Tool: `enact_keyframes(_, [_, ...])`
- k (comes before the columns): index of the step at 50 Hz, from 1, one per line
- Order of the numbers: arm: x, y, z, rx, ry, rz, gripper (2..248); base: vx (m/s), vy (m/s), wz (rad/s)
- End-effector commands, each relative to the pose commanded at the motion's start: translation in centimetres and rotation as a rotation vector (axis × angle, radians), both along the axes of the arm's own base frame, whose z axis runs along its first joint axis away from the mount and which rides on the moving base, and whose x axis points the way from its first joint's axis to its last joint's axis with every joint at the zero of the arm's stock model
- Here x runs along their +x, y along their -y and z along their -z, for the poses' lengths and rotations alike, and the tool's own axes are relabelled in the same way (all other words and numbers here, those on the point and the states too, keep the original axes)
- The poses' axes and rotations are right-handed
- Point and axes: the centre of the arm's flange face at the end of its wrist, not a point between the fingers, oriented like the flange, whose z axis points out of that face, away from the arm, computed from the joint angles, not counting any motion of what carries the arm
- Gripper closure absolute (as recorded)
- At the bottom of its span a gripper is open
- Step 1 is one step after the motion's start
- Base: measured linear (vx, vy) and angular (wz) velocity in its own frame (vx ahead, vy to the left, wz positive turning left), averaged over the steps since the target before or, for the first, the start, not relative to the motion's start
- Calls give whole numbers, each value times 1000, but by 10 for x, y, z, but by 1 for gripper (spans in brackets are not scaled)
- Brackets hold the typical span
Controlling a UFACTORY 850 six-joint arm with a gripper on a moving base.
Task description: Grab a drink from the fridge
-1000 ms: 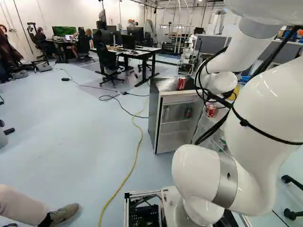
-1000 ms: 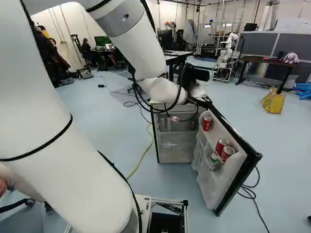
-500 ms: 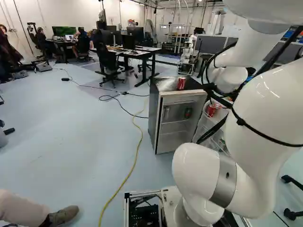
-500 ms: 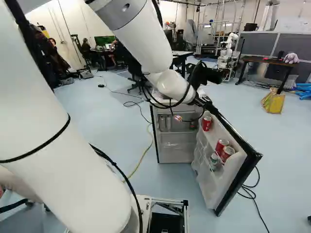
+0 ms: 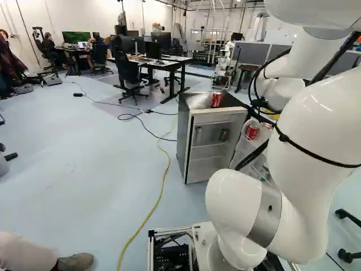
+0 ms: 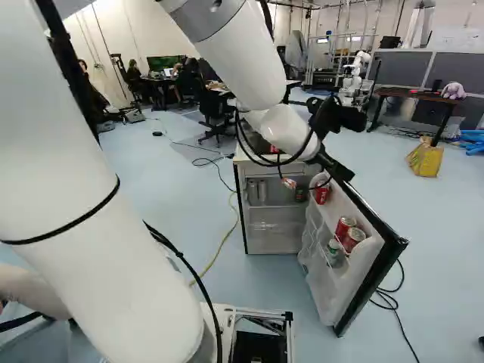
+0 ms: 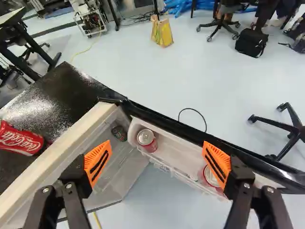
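Cans sit in the fridge door under your gripper (image 6: 333, 163). Through the gap between your spread fingers, looking ahead, you have one red can (image 7: 147, 140), silver top up, in the white door rack (image 7: 176, 151). Close by the finger farther from the fridge body, you can see another red can (image 7: 208, 179), partly hidden behind that finger's orange pad. A darker can (image 7: 119, 133) is inside the fridge (image 5: 186, 138), ahead of your other finger. Farther out past that same finger, a red can (image 7: 19, 140) rests on the black fridge top (image 7: 52, 100). The door stands swung wide, its black edge (image 7: 186, 134) running just beyond the rack from you. Well ahead of your gripper, a yellow bag (image 7: 162, 32) and a black bag (image 7: 251, 43) are on the floor.
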Motion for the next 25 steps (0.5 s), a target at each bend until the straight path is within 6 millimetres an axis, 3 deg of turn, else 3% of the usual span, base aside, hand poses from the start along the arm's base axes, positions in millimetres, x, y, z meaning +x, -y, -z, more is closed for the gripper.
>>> enact_keyframes(25, [-6, 43, 0, -1, 1, 77, 3, 0, 0, 0])
